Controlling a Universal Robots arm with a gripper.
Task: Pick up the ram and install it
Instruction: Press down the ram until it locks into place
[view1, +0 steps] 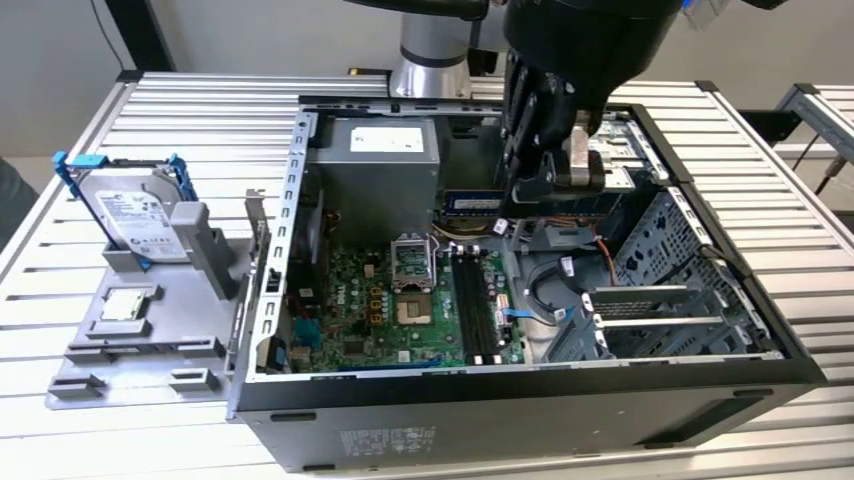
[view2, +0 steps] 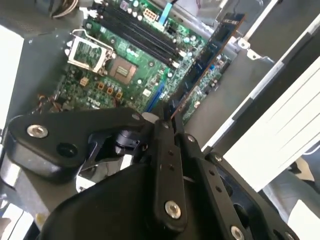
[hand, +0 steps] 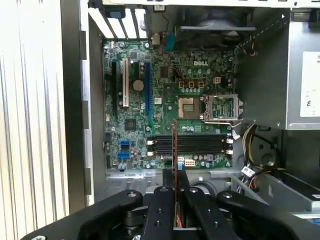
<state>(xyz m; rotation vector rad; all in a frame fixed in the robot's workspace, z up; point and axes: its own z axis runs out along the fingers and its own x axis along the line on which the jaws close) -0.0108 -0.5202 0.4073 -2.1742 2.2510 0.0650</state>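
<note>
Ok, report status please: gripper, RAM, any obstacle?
Gripper shut on RAM stick. Stick held above motherboard, not yet in the memory slots. No obstacle seen.

The arm (view1: 441, 40) reaches down from above with its wrist roughly upright, and the gripper (view2: 167, 122) has its black fingers (hand: 162, 210) apparently pinched tight around a thin ram stick (view2: 205, 65).

The tabletop (view1: 160, 110) is ribbed, matt silver metal. The computer case (view1: 534, 420) has a matt black shell over bare grey sheet metal inside. The motherboard (hand: 165, 100) is green circuit board with shiny metal socket parts. The claw (view2: 167, 122) is matt black with bright metal screws. The ram (view2: 207, 55) is a blue board.
</note>
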